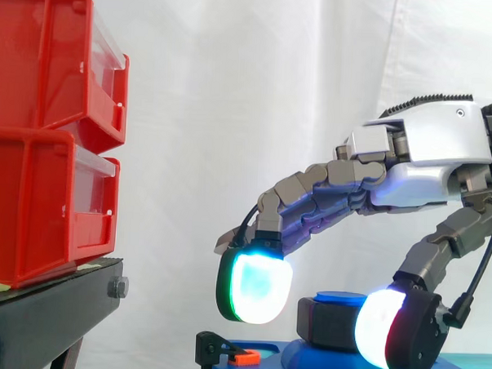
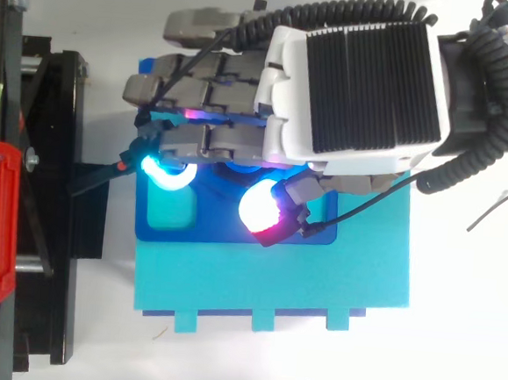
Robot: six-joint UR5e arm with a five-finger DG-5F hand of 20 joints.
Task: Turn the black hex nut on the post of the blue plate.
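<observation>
while the robot hand (image 1: 427, 151) reaches in from the right side, it hangs low over the blue plate (image 2: 224, 230), with its back turned upward. it is open: the fingers are stretched to the left and only loosely bent down, and they do not close round anything.

in the side view the black hex nut (image 1: 328, 321) sits on the post (image 1: 339, 297), whose blue top shows just above the nut. the nut stands between one finger pad (image 1: 256, 287), which glows white and cyan, and the thumb pad (image 1: 380, 329), which glows white. a strip of the white curtain (image 1: 233, 110) is visible between this finger pad and the nut, so they are apart. the thumb pad overlaps the right side of the nut, and i cannot tell if it touches it.

at the left end of the blue plate there is a small orange part (image 1: 243, 358) just beside a black clip (image 1: 210, 346).

from above, the blue plate lies on a bigger turquoise base (image 2: 273, 288), and this base lies on the white table (image 2: 472, 330). the fingers cover the nut in this view.

to the left, well apart from the robot hand, two red bins (image 1: 39, 61) are stacked on the black stand (image 1: 44, 315).
</observation>
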